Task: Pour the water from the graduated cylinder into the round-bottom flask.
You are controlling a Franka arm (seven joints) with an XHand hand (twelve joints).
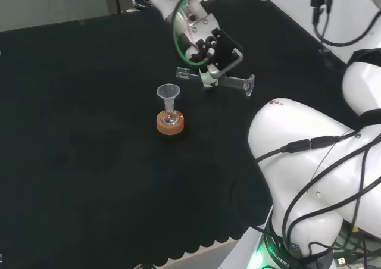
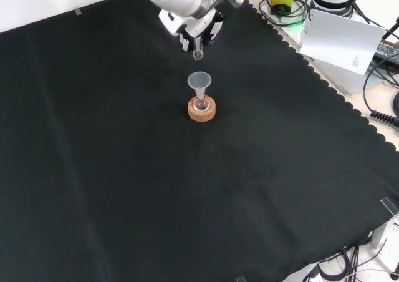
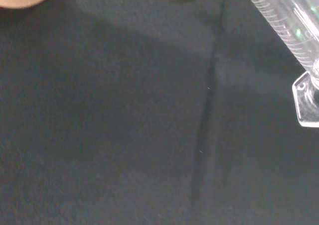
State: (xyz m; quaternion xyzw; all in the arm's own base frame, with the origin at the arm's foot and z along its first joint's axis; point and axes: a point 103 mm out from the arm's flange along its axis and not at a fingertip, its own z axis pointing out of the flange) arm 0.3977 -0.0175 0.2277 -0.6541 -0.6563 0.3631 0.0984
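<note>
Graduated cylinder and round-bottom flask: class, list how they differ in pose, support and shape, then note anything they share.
Pose: the graduated cylinder lies nearly level in the air; the round-bottom flask stands upright.
Support: the cylinder is gripped by the hand; the flask sits in a cork ring on the cloth.
Shape: the cylinder is long and straight; the flask is squat, with a funnel in its neck.
Both are clear.

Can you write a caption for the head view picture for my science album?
Robot hand tips a cylinder sideways beside a funnel in a flask.
</note>
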